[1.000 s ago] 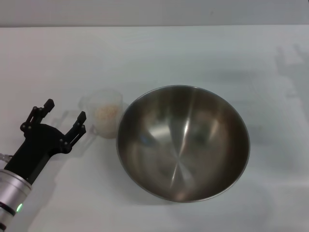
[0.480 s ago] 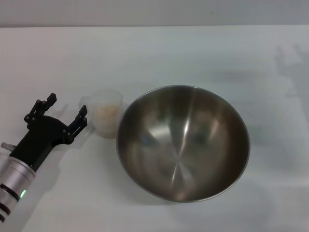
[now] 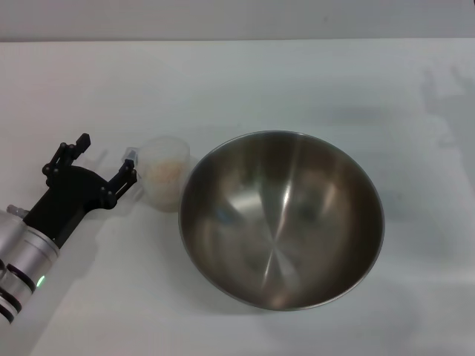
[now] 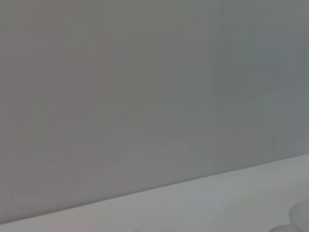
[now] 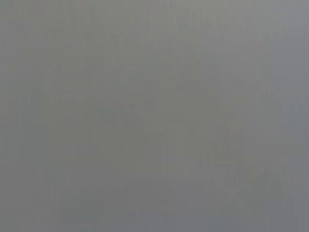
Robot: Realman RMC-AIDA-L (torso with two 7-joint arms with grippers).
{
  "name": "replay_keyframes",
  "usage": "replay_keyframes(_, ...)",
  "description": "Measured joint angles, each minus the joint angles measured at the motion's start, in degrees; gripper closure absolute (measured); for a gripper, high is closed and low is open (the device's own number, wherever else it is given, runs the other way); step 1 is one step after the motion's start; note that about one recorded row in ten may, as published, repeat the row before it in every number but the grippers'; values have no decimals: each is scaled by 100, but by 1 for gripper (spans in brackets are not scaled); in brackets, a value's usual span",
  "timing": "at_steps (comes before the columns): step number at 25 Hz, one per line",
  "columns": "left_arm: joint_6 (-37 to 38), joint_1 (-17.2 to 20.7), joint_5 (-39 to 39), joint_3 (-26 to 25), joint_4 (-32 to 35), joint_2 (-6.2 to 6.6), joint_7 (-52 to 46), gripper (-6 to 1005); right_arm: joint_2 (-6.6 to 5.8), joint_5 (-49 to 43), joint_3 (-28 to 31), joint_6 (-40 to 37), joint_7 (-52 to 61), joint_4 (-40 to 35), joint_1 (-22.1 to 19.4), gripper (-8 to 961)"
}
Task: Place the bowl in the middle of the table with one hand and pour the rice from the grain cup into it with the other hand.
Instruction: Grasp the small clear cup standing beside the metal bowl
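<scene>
The shiny steel bowl (image 3: 282,219) stands empty on the white table (image 3: 245,81), a little right of the middle in the head view. Against its left rim stands the small clear grain cup (image 3: 164,174) with pale rice (image 3: 163,171) inside. My left gripper (image 3: 105,159) is open just left of the cup, one fingertip (image 3: 128,175) close to the cup's wall and the other farther left, so the cup lies outside the gap. The right gripper is out of view. The wrist views show only blank grey, a strip of table and, in the left one, the cup's edge in the lower right corner.
Bare white tabletop stretches behind the bowl and to its right. A grey wall runs along the table's far edge (image 3: 237,39).
The left gripper has moved up and to the right, closing in on the cup's left side. Bowl and cup have stayed put.
</scene>
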Motion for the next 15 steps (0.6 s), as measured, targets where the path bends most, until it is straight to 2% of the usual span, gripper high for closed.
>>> replay_keyframes(10, 15, 96, 7, -27, -191, -12, 3, 180, 3, 0, 0, 125, 0, 12, 56, 469)
replay_keyframes(15, 22, 91, 38, -8, -202, -23, 30, 418, -1, -7, 0, 171, 0, 31, 89, 469)
